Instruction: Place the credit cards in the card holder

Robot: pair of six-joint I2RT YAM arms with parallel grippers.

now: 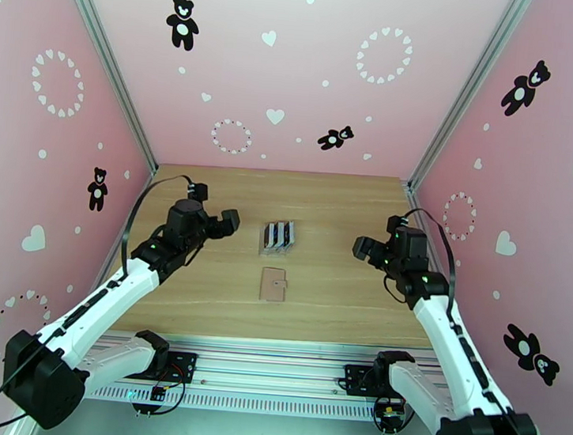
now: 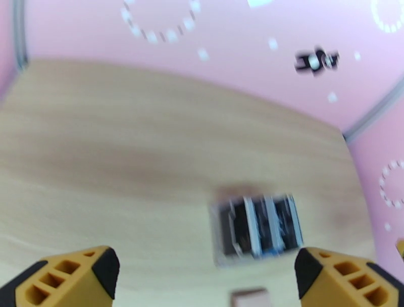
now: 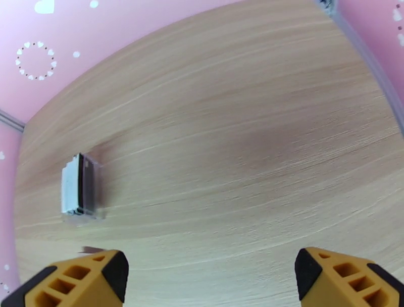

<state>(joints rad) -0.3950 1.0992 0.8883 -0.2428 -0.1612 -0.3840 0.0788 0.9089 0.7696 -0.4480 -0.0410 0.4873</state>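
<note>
The credit cards (image 1: 280, 235) stand on edge in a clear slotted stand (image 1: 269, 239) at the table's middle. Just in front of it lies the card holder (image 1: 273, 284), a closed tan-pink wallet with its snap tab on the right. My left gripper (image 1: 227, 223) hovers left of the stand, open and holding nothing. My right gripper (image 1: 361, 247) hovers to the stand's right, also open and holding nothing. The blurred left wrist view has the cards (image 2: 268, 225) between the spread fingertips (image 2: 107, 266), with the card holder (image 2: 250, 298) at the bottom edge. From the right wrist the cards (image 3: 70, 188) appear far left.
The wooden table (image 1: 342, 219) is boxed in by pink walls at the back and both sides. An aluminium rail (image 1: 275, 364) with the arm bases runs along the near edge. Bare wood lies between each gripper and the stand.
</note>
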